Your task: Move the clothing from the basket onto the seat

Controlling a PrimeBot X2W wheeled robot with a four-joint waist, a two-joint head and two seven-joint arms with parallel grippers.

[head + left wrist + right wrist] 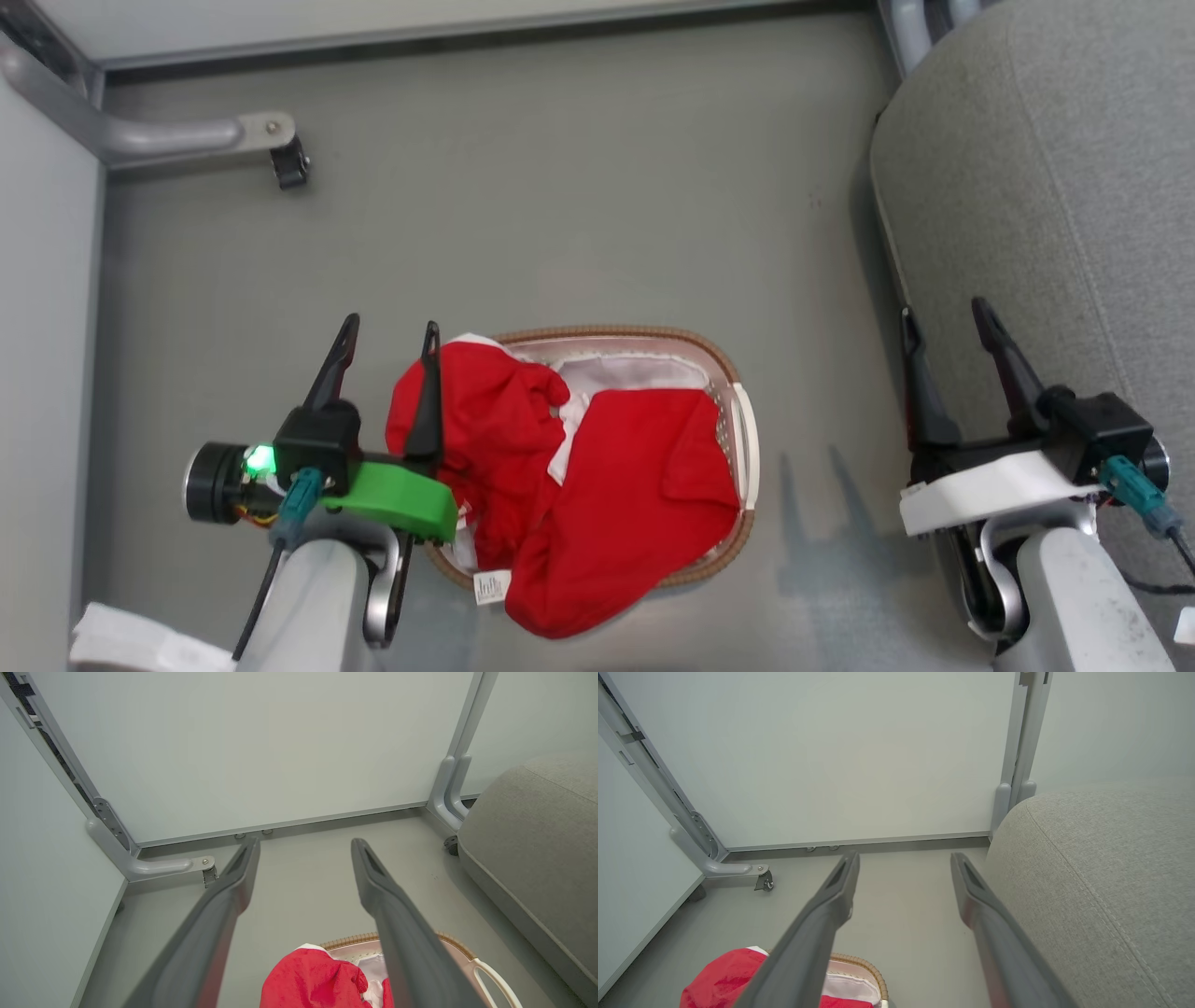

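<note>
Down on the floor [560, 187] in the head view, the clothing [597, 467] lies heaped in the basket [607, 332], spilling over its near rim. The left gripper [390, 327] is spread over the heap's left edge, and the right gripper [943, 310] is spread and empty by the seat [1046, 187] on the right. From the left wrist, red cloth sits just below the parted fingers [224, 905]; from the right wrist, the seat lies just right of that gripper's fingers [822, 914]. I judge the first pick not yet made: next the left gripper must drop onto the heap and close.
</note>
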